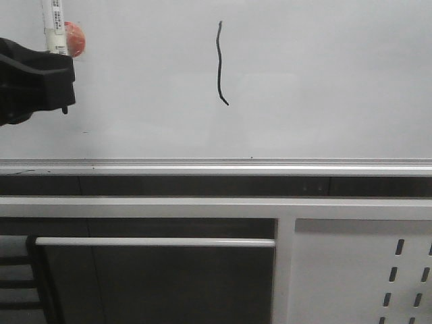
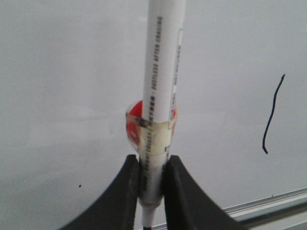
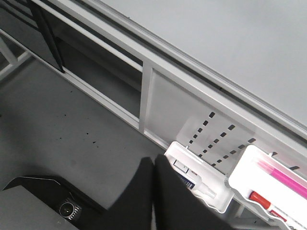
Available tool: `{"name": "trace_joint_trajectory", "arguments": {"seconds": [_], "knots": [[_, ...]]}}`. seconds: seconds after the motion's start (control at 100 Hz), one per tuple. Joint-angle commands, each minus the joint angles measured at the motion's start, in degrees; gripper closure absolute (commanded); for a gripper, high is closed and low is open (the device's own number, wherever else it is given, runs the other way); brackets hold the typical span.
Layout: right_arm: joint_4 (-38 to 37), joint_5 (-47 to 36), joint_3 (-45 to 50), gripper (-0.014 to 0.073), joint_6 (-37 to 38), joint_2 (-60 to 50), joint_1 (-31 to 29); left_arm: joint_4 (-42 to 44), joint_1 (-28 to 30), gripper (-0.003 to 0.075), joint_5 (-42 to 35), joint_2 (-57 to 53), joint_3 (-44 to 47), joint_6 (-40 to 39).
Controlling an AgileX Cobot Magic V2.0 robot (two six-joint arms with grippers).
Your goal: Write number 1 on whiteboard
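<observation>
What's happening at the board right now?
The left pincer is shut on a white marker, held off to the left of the whiteboard. A wavy black number 1 is already drawn on it. The right pincer is shut and empty, down beside the white storage bins.

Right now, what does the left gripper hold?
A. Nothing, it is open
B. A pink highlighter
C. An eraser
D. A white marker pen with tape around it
D: in the left wrist view the left gripper is closed on a white marker pen with tape around it, in front of the whiteboard.
</observation>
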Motion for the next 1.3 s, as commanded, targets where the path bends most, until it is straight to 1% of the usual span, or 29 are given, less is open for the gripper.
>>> {"name": "trace_joint_trajectory", "arguments": {"seconds": [0.0, 0.1, 0.47, 0.61, 0.75, 0.85, 0.97, 1.12, 1.29], "knots": [[-1.74, -2.59, -1.84, 0.0647, 0.00, 0.26, -0.27, -2.17, -1.79, 0.0739, -6.32, -0.29, -1.29, 1.14], [-1.74, -2.59, -1.84, 0.0647, 0.00, 0.26, -0.27, -3.89, -2.34, 0.0739, -6.44, 0.68, -1.29, 1.19], [-1.74, -2.59, -1.84, 0.0647, 0.00, 0.26, -0.27, -3.60, -2.34, 0.0739, -6.56, 1.52, -1.29, 1.07], [-1.74, -2.59, -1.84, 0.0647, 0.00, 0.26, -0.27, -4.00, -2.34, 0.0739, -4.78, 1.52, -1.29, 0.92], [-1.74, -2.59, -1.84, 0.0647, 0.00, 0.26, -0.27, -4.24, -2.34, 0.0739, -4.63, 1.67, -1.29, 0.92], [-1.74, -2.59, -1.84, 0.0647, 0.00, 0.26, -0.27, -4.29, -2.44, 0.0739, -6.80, 3.68, -1.15, 0.92], [-1.74, -2.59, -1.84, 0.0647, 0.00, 0.26, -0.27, -4.83, -3.55, 0.0739, -11.65, 6.73, -0.67, 0.39], [-1.74, -2.59, -1.84, 0.0647, 0.00, 0.26, -0.27, -6.28, -4.10, 0.0739, -13.67, 8.81, -0.24, -1.72], [-1.74, -2.59, -1.84, 0.0647, 0.00, 0.26, -0.27, -6.43, -4.10, 0.0739, -14.70, 9.48, 0.19, -1.75]]}}
